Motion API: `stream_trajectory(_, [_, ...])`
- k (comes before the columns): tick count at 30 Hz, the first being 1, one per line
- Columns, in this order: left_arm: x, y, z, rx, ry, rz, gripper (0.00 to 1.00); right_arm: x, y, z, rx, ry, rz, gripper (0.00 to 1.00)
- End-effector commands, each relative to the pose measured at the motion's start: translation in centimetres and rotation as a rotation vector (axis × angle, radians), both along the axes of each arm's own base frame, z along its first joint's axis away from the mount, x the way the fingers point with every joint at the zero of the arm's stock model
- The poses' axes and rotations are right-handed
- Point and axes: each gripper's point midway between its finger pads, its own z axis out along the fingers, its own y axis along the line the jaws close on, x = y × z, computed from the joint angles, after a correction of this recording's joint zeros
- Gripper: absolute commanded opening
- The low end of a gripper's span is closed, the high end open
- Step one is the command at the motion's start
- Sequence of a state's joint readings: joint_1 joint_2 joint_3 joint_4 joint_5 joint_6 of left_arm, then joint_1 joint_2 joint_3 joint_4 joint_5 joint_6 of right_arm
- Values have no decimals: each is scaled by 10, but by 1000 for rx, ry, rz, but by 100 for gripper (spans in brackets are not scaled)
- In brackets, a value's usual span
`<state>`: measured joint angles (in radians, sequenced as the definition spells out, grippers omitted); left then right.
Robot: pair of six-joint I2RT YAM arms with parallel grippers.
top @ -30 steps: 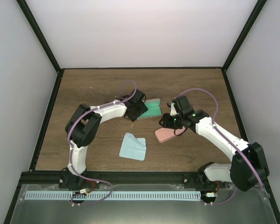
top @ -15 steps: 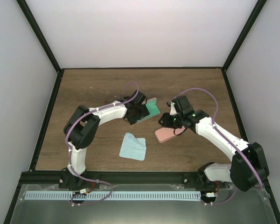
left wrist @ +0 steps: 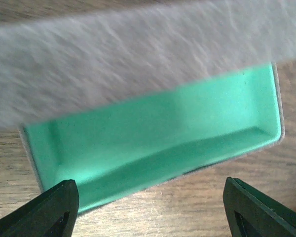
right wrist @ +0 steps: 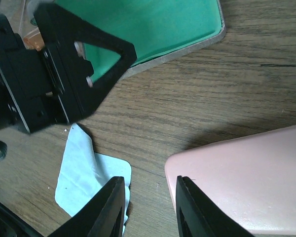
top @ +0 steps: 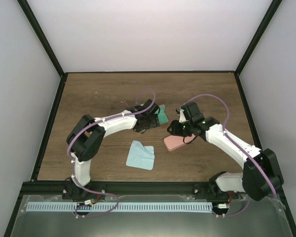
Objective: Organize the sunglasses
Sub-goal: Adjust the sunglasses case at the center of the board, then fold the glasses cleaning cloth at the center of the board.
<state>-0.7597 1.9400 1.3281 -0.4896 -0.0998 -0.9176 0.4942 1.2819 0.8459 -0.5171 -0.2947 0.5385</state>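
Your left gripper [left wrist: 150, 190] is released, its two black fingers spread wide apart with nothing between them. It hangs just in front of an open oblong case with a bright green lining [left wrist: 158, 133]. The case's grey felt lid [left wrist: 138, 54] crosses the top of the left wrist view as a blur. The green tray shows nothing inside it.

Your right gripper [right wrist: 149, 180] is also released and holds nothing. Its fingers stand a narrow gap apart over the brown wooden table [right wrist: 197, 98]. A closed, smooth pink oblong case [right wrist: 246, 182] lies partly behind its right finger in the right wrist view. A light blue square cloth [right wrist: 81, 173], with one corner folded up, lies flat beside the left finger.

From above, the two grippers are near each other at mid-table, with the green case between them. The pink case lies nearer the arm bases, and the cloth is further left.

Of the orange-lensed sunglasses [right wrist: 33, 40], only a small orange patch shows in the right wrist view, behind your left gripper next to the green case. You cannot tell how they lie. The purple-pink pair cannot be made out.
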Motion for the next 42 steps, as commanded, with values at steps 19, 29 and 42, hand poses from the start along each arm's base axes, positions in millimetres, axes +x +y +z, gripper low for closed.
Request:
stream_trajectory(19, [-48,66,61,43,-143,72,76,-36,41,-35,48,120,213,31])
stream_trajectory(29, [-75,95,6,-6,23,137,76,-48,35,-66,-113,213,222,31])
stream_trajectory(42, [-92,99,-10,-21,77,121,77,-18,31,-55,-131,170,158,30])
